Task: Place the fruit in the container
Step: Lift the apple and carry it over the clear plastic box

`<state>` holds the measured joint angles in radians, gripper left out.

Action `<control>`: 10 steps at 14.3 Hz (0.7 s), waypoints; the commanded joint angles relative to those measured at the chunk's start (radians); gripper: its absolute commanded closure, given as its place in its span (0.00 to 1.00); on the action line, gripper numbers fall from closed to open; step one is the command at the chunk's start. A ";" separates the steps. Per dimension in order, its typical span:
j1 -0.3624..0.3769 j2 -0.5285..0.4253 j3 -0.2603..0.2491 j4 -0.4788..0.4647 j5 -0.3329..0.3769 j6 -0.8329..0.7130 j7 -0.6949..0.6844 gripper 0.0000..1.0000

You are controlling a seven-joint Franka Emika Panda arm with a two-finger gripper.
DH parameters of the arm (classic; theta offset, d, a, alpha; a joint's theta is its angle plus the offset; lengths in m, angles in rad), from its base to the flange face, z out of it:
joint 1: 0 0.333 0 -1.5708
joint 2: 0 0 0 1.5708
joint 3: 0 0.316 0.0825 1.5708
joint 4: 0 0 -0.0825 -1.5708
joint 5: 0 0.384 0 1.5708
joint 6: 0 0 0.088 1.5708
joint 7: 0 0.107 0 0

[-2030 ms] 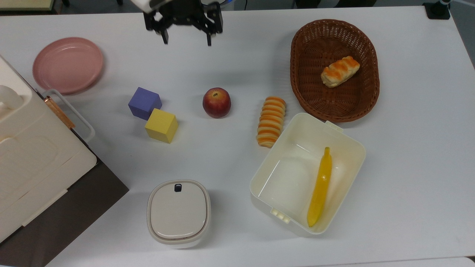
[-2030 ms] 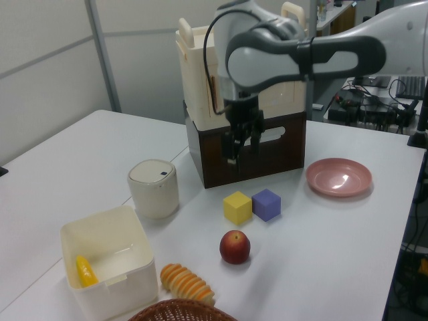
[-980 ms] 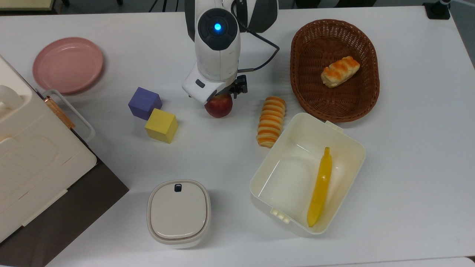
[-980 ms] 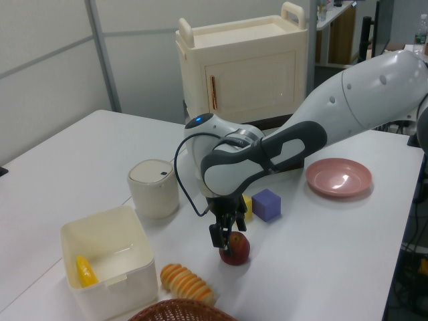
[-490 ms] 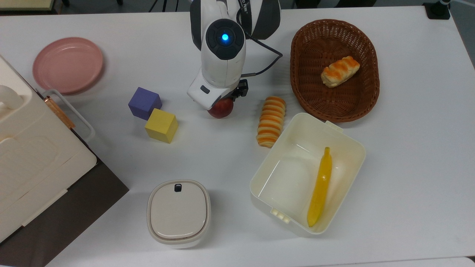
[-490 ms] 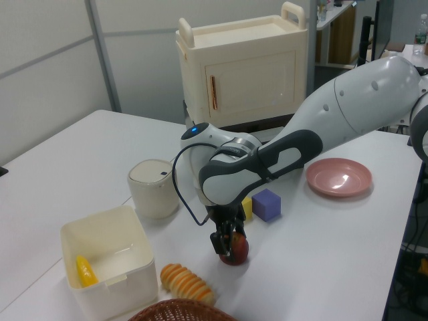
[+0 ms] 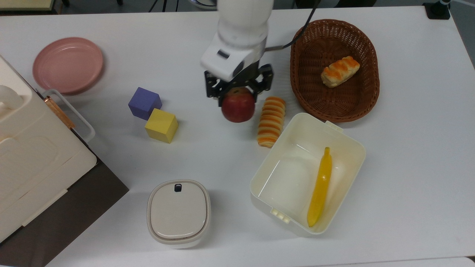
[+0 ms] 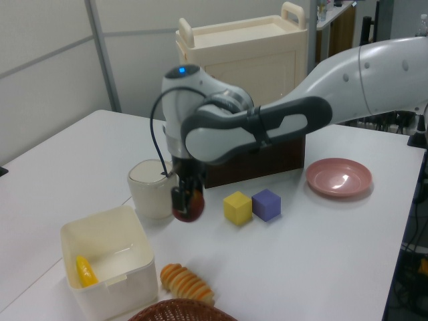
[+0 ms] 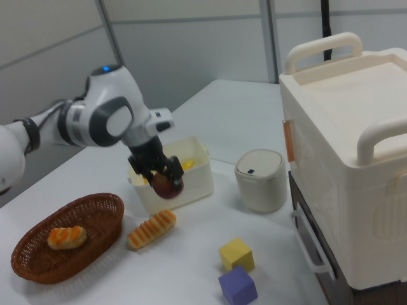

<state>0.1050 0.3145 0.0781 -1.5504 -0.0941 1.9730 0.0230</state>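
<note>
The arm reaches over the tabletop (image 7: 408, 155) with its wrist bent so the gripper (image 7: 238, 97) points straight down. Its two dark fingers (image 7: 214, 89) are clamped on either side of the apple (image 7: 238, 107), holding it in the air clear of the surface, as the left view and right view show.

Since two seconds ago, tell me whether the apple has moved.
Yes. The apple, clamped in the gripper, has left the table and shifted toward the top view's right, nearer the striped bread.
</note>
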 commanded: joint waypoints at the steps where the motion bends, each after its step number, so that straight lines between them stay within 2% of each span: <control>1: 0.082 0.008 -0.007 0.050 -0.009 0.145 0.026 0.37; 5: 0.160 0.086 -0.007 0.049 -0.010 0.476 0.026 0.33; 6: 0.169 0.101 -0.007 0.047 -0.009 0.510 0.026 0.25; 7: 0.171 0.104 -0.007 0.047 -0.009 0.514 0.026 0.22; 8: 0.171 0.103 -0.007 0.044 -0.007 0.512 0.025 0.12; 10: 0.167 0.101 -0.007 0.033 -0.007 0.512 0.025 0.00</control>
<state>0.2676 0.4274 0.0801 -1.5129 -0.0941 2.4724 0.0299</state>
